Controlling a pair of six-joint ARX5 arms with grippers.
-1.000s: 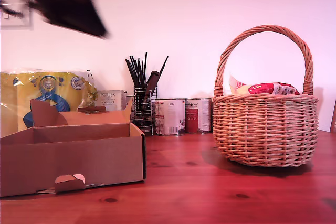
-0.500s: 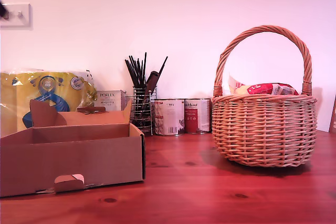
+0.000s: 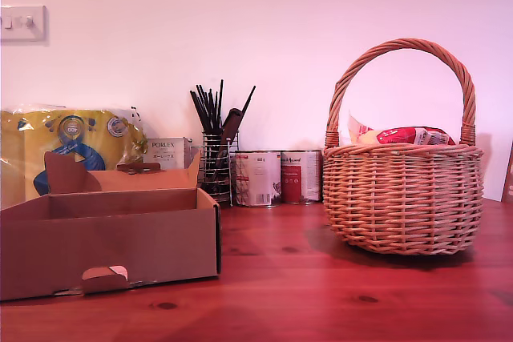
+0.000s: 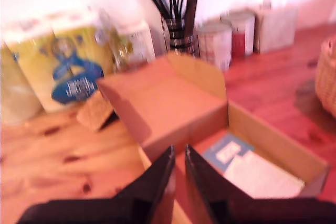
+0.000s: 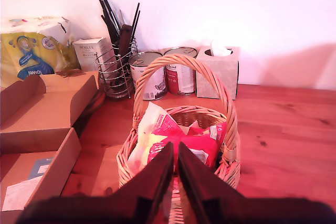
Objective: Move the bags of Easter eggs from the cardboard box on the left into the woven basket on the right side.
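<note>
At the exterior view's left, the cardboard box [image 3: 108, 242] stands near the front of the table. My first gripper [image 4: 179, 169] hangs above it with jaws nearly together and nothing between them. Its wrist view is blurred; only flat paper items [image 4: 252, 169] show on the box floor, and no packet can be confirmed. Verify the box contents before descending. At the exterior view's right, the woven basket [image 3: 405, 198] holds the bags of Easter eggs [image 5: 181, 142]. My second gripper [image 5: 175, 169] hangs over it, jaws nearly closed and empty.
</note>
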